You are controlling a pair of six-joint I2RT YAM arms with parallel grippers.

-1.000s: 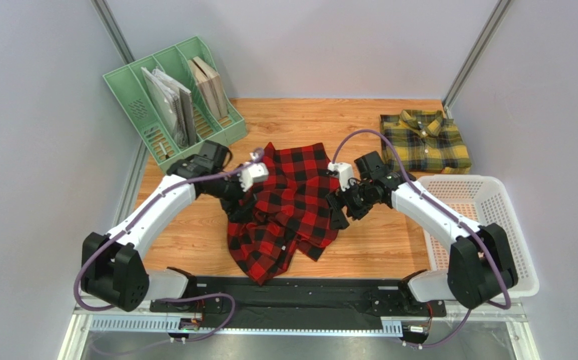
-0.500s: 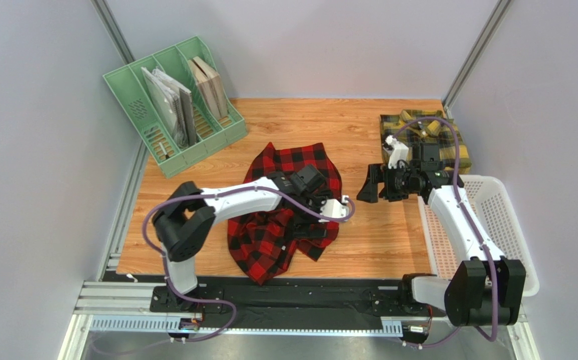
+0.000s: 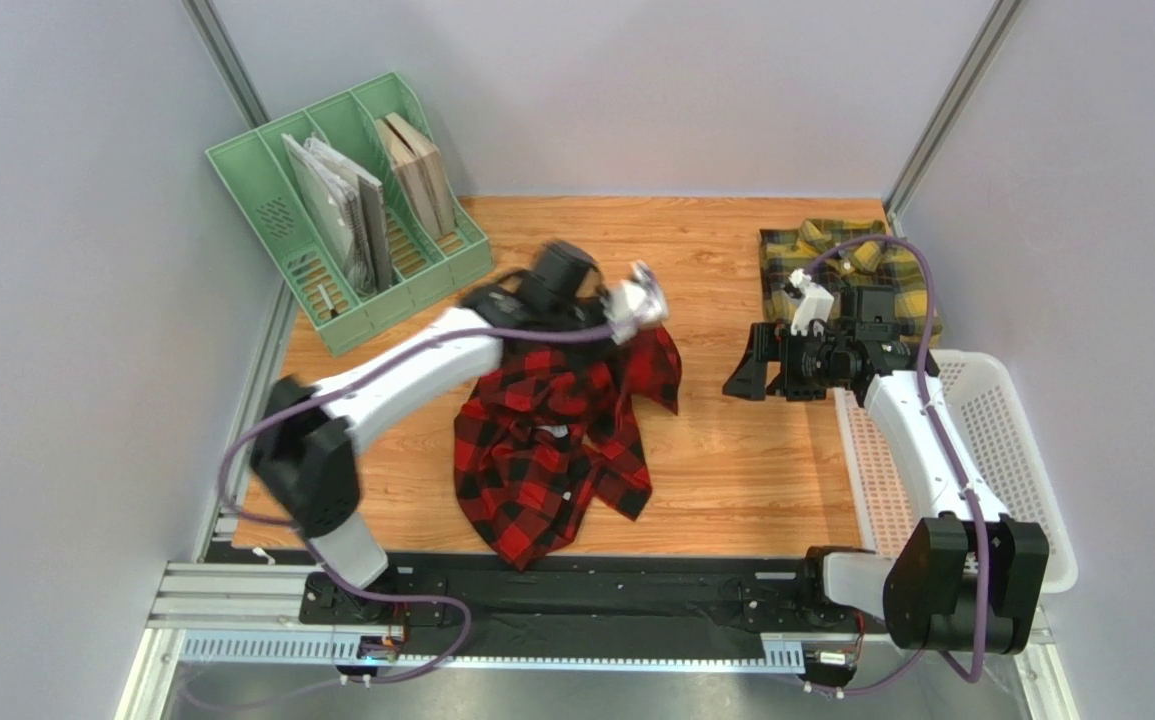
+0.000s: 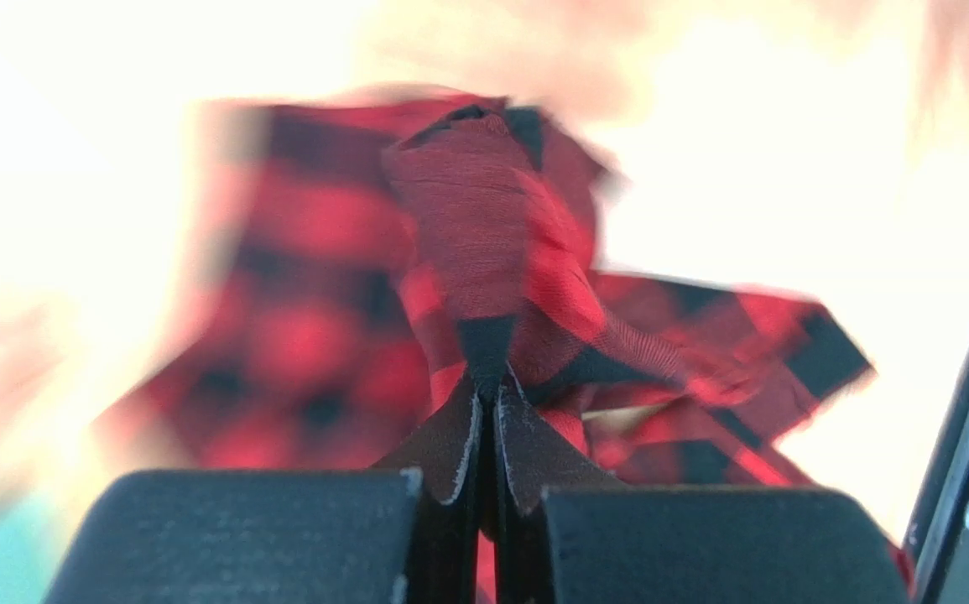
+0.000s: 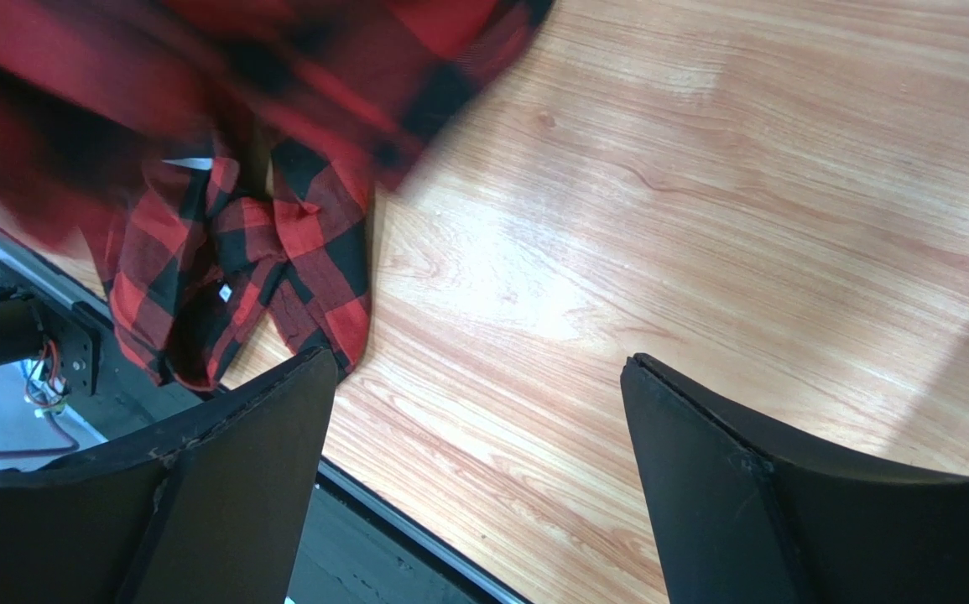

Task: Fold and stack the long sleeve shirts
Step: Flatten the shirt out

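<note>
Left gripper [image 3: 637, 299] is clenched on the red shirt [image 3: 550, 435]. In the left wrist view I see the gripper [image 4: 487, 428] pinching a fold of the shirt [image 4: 489, 239] tight, with no gap between the jaws. Part of what is behind it is blurred. From the top view, the gripper sits raised over the shirt's far right corner, and that corner is pulled up to it. The rest of the shirt lies crumpled mid-table [image 3: 733, 255], its near end close to the base rail.

Right gripper [image 3: 749, 365] is released, jaws spread wide with nothing between them. It hangs over bare wood to the right of the red shirt, not touching it. The right wrist view shows the gripper [image 5: 477, 478] over plain tabletop, with the red shirt [image 5: 237, 252] up in the left corner, part of it blurred.

Yellow shirt [image 3: 791, 252] lies in the far right corner of the table, partly hidden by the right wrist and cable. White basket [image 3: 989, 435] is just beside it on the near side, along the right edge. Green file rack [image 3: 350, 195] stands far left, well apart from both shirts.
</note>
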